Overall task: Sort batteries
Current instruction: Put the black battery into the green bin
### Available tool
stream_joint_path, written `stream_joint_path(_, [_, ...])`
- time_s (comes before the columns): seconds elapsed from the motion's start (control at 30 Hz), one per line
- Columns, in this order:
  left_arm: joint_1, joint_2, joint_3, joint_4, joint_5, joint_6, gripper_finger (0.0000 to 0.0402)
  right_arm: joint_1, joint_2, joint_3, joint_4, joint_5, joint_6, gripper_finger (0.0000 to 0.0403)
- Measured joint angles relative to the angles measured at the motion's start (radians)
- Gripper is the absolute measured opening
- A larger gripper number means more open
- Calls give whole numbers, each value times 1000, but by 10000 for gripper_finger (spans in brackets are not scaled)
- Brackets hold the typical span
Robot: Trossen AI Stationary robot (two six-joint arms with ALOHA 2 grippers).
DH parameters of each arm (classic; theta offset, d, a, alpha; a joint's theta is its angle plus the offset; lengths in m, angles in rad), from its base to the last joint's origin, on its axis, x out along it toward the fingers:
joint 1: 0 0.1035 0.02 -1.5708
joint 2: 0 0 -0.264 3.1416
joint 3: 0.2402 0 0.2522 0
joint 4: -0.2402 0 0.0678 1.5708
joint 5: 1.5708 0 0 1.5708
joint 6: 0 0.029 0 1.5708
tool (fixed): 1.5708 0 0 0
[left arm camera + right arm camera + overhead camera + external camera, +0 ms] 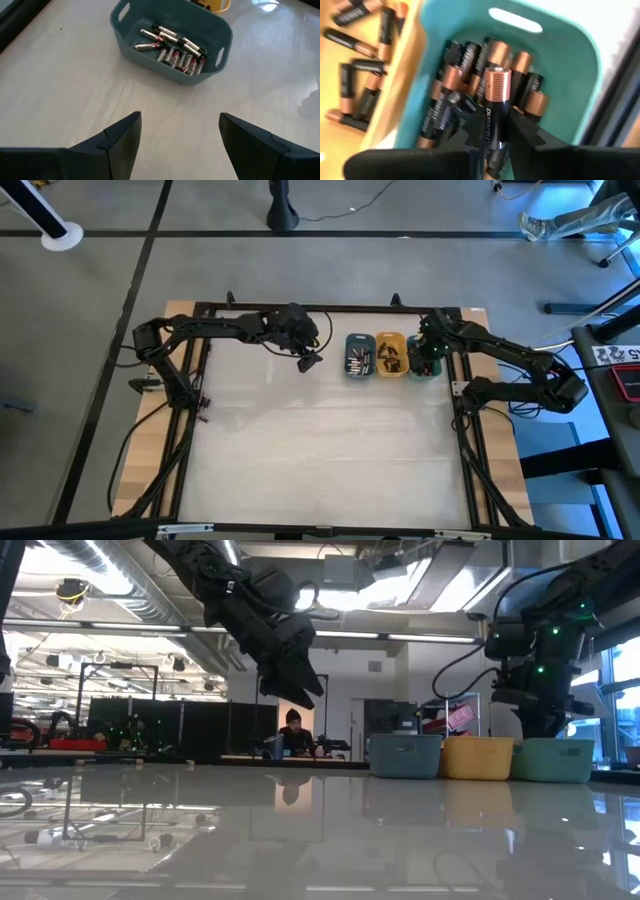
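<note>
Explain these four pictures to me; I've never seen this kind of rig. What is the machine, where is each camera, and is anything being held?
Two dark robot arms work at a table. One camera looks down from above, one sits level with the tabletop, and one rides on each wrist. Three small trays stand in a row: slate-blue tray, yellow tray, green tray, each holding batteries. The right gripper is over the green tray, jaws shut on a black-and-copper battery. The left gripper hangs above bare table near the blue tray, jaws open, empty.
</note>
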Motion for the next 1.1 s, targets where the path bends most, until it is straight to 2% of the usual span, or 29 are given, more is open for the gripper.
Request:
stream_joint_path(0.47, [1,0,0,22,1,-18,255,0,139,0,42,-9,-19,53])
stream_joint_path(1.1, [1,0,0,25,0,-18,255,0,144,1,51,-9,-57,73])
